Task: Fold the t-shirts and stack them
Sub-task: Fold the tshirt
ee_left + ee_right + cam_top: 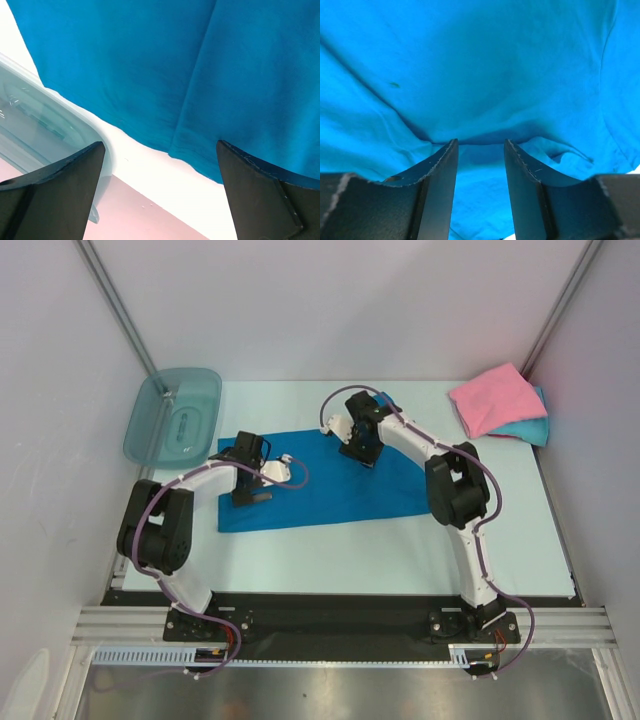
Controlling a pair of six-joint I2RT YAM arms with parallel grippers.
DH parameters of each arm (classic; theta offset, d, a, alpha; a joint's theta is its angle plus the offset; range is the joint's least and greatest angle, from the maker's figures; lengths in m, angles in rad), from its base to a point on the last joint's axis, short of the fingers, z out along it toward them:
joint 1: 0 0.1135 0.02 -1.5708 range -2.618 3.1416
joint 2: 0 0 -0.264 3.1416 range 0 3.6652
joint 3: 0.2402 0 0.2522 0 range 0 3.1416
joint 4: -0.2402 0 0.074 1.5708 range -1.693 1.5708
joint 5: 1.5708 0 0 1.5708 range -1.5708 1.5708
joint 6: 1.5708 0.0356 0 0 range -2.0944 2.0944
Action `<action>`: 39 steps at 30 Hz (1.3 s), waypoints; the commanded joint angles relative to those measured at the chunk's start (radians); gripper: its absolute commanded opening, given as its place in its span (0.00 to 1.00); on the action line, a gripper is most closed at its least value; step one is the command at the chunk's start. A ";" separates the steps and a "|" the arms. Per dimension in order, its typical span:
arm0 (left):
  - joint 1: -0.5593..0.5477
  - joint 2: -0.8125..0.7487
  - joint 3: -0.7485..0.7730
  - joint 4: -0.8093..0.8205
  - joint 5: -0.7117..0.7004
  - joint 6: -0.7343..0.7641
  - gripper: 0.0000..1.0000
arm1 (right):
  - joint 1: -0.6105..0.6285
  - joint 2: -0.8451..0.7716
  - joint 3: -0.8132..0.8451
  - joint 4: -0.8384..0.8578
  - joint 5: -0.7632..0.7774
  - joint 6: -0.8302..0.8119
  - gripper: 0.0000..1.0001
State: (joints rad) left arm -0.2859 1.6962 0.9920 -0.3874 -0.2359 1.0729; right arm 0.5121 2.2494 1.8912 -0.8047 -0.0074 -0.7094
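A: Right gripper (pixel 480 141)?
B: Jaws about half apart, tips pressed into the blue shirt (pixel 330 495). A pucker of cloth sits between them and creases run out from the tips. Can't tell if it's a firm pinch.
A: Where on it?
B: At the far edge, toward the right end, going by the top view.
A: Left gripper (pixel 160 144)?
B: Spread wide, nothing in it. It's over the shirt's left end by the hem. Can't tell if it touches.
A: The shirt itself?
B: A long flat rectangle across the middle of the white table (pixel 380 560), slightly tilted.
A: The others?
B: The pink shirt (pixel 495 398) is folded in the far right corner on top of the turquoise shirt (pixel 532 430), well apart from the blue one.
A: Anything else?
B: A see-through teal bin (pixel 172 415) in the far left corner, near the blue shirt's left end.
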 commanded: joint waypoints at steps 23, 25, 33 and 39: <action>-0.002 -0.001 0.040 0.044 0.014 -0.010 1.00 | -0.034 -0.123 -0.124 0.035 0.141 -0.038 0.00; -0.002 0.006 0.045 0.044 0.012 -0.010 1.00 | -0.032 -0.132 -0.121 0.035 0.141 -0.036 0.00; -0.002 0.017 0.050 0.045 0.009 0.007 1.00 | -0.040 -0.197 -0.171 -0.008 0.103 -0.050 0.00; -0.001 0.026 0.057 0.048 0.009 0.013 1.00 | -0.083 -0.238 -0.276 0.001 0.102 -0.044 0.00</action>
State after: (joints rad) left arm -0.2859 1.7168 1.0084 -0.3584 -0.2333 1.0756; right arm 0.4587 2.0575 1.6421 -0.7982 0.0967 -0.7517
